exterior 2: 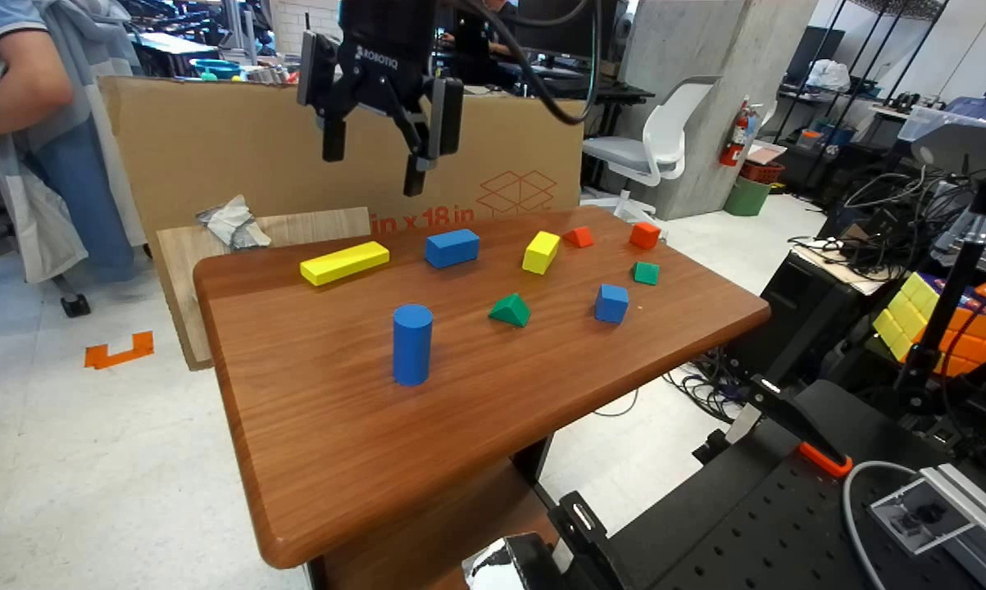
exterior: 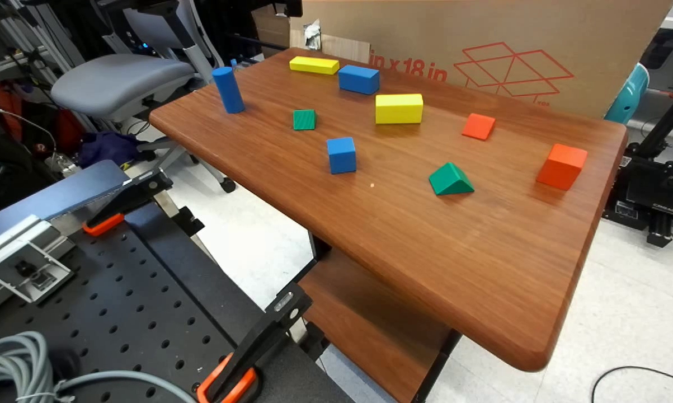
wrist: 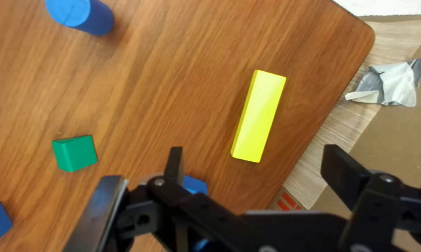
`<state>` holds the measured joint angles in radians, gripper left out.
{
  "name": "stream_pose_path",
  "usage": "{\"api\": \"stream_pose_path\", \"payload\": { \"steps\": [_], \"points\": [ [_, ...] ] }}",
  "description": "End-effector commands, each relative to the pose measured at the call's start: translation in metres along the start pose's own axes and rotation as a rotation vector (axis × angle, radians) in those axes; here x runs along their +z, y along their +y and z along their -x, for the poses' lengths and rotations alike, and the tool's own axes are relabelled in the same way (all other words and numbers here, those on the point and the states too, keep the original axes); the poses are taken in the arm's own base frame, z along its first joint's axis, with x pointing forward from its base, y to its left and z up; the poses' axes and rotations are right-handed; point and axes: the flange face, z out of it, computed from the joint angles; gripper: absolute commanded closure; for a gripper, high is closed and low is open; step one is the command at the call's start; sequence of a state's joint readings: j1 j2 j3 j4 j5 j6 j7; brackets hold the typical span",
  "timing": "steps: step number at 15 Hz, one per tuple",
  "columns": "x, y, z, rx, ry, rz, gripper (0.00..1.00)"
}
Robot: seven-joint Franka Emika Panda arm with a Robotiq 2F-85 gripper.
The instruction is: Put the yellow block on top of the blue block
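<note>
Gripper (exterior 2: 374, 160) hangs high, fingers spread, empty. Long yellow block (wrist: 259, 117) lies flat on table (wrist: 168, 87), ahead of fingertip gap in wrist view, long axis slightly off square to closing line.

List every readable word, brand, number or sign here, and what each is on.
"in x 18 in": cardboard, both exterior views.
"ROBOTIQ": claw.
"CREALITY": black machine.
Too small to read: that machine's label; tiny red print on the cardboard.
Wrist view: red lettering shows only partly, unreadable.
</note>
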<state>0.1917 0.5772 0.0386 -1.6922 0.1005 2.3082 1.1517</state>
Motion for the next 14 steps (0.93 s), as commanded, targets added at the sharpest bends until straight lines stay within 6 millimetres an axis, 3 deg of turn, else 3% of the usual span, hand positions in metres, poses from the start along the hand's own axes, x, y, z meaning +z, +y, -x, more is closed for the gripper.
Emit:
{"api": "stream_pose_path", "payload": {
  "steps": [1, 8, 14],
  "points": [
    [0.021, -0.03, -0.001, 0.017, 0.047, -0.005, 0.0],
    [0.061, -0.049, -0.005, 0.03, 0.073, 0.017, 0.0],
    [0.089, -0.048, -0.006, 0.029, 0.062, 0.048, 0.0]
  ]
}}
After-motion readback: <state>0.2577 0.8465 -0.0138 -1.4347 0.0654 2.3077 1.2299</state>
